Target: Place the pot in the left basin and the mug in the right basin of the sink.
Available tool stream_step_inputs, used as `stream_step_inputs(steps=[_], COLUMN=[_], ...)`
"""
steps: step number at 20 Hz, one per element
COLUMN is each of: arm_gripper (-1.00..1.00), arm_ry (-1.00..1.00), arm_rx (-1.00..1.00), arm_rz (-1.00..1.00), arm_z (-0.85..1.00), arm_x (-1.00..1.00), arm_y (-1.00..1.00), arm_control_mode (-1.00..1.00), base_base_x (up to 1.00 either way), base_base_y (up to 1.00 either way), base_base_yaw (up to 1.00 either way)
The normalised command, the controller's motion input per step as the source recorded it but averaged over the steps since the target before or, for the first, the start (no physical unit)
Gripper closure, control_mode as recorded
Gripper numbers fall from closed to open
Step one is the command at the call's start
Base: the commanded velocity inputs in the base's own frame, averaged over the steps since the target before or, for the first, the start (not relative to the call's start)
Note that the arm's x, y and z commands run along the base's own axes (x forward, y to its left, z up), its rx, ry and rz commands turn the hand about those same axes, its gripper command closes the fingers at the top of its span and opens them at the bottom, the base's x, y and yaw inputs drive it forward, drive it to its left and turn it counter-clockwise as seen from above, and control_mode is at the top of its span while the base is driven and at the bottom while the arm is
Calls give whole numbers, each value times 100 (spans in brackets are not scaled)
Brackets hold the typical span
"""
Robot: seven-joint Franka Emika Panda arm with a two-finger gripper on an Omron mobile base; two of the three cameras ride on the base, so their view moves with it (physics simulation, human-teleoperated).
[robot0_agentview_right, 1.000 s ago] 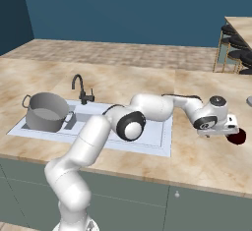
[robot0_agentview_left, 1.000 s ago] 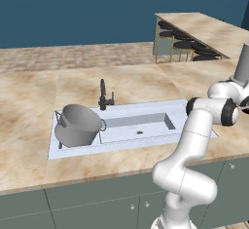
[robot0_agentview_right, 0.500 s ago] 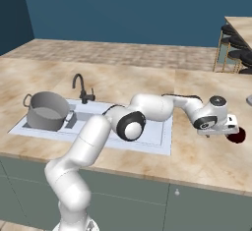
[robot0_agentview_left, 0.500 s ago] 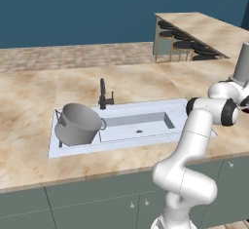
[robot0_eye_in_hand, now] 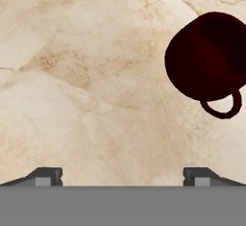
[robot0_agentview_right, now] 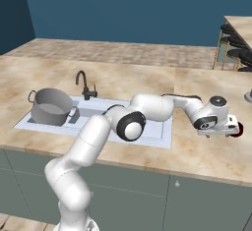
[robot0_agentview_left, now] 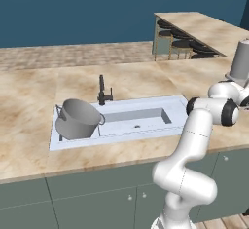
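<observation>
Maroon mug (robot0_eye_in_hand: 207, 56): upper right of your hand view, on bare marble counter (robot0_eye_in_hand: 86, 76), well off-centre.
Gripper (robot0_eye_in_hand: 122, 177): spread wide, empty.
Pot (robot0_agentview_left: 78, 118): already in left basin (robot0_agentview_left: 63, 136).
Risk: descending now, you'd miss or topple it.

Robot's base shifted slightly back; nothing else moved.
</observation>
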Motion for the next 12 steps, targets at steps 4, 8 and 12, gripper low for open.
stream_step_inputs(steps=[4, 8, 12], arm_gripper=[-100, -100, -100], arm_ry=[0, 0, 0], arm_rx=[0, 0, 0], arm_rz=[0, 0, 0], arm_z=[0, 0, 0], arm_x=[0, 0, 0], arm_y=[0, 0, 0], arm_control_mode=[100, 100, 100], base_base_x=[0, 0, 0], base_base_y=[-21, -36, -49], base_base_yaw=[0, 0, 0])
